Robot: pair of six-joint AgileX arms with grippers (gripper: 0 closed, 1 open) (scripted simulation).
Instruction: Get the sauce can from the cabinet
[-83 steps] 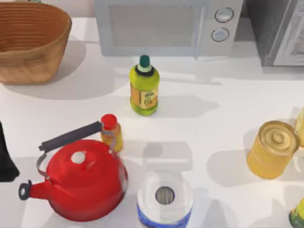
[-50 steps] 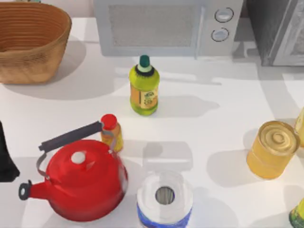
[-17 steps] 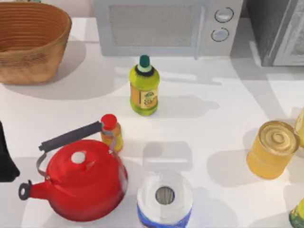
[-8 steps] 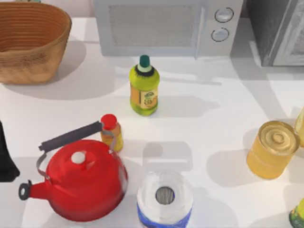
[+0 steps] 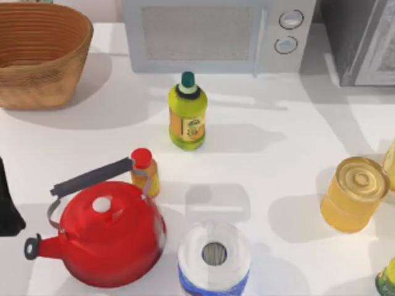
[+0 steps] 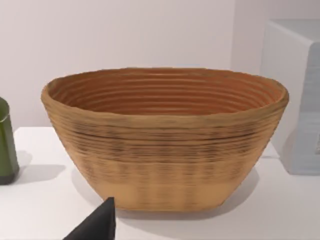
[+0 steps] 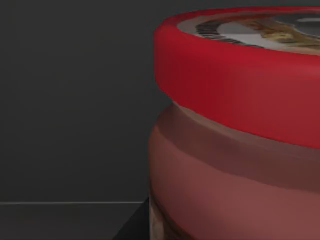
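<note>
The sauce can (image 7: 240,135), with a red-rimmed printed lid and a reddish-brown label, stands very close in the right wrist view against the cabinet's dark inner wall. A dark edge of my right gripper (image 7: 134,227) shows beside the can's lower part. Whether it touches the can I cannot tell. In the top view the cabinet (image 5: 364,43), dark grey with a pale framed door panel, stands at the table's far right. My left arm (image 5: 7,206) is parked at the table's left edge, and a dark tip of my left gripper (image 6: 95,227) faces the basket.
A grey microwave (image 5: 216,34) stands at the back and a wicker basket (image 5: 40,52) at the back left. A green bottle (image 5: 187,114), a red-capped yellow bottle (image 5: 145,171), a red kettle (image 5: 108,234), a paper roll (image 5: 214,256) and a golden-yellow can (image 5: 355,194) are on the table.
A shadow has spread over the table in front of the cabinet. Nothing on the table has moved, and the left arm has stayed put.
</note>
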